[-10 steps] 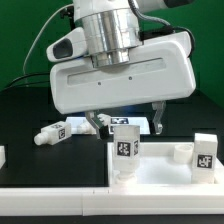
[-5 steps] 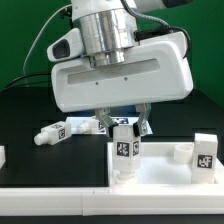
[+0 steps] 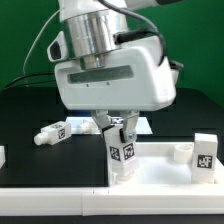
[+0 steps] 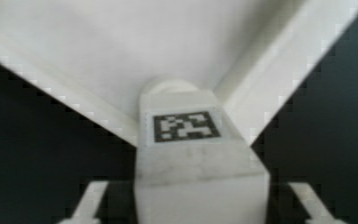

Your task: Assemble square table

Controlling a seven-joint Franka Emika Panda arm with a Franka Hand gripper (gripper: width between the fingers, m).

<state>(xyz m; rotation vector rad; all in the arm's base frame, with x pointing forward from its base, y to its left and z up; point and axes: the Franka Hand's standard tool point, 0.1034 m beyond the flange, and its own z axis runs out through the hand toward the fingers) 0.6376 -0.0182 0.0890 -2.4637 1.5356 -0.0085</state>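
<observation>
A white robot arm is hanging over a black table [image 3: 30, 110], filling the upper half of the scene. Its gripper [image 3: 117, 128] is reaching down, its fingers [image 3: 104, 125] gripping the top of a tilted leg [image 3: 122, 152]. This short white tagged leg is leaning on the white square panel [image 3: 160, 172]. Towards the exterior view's left a second leg [image 3: 50, 133] is lying on its side; at the exterior view's right a third leg [image 3: 205, 150] is standing upright.

Tagged white leg [image 3: 122, 152] tilts on white panel [image 3: 160, 168].
</observation>
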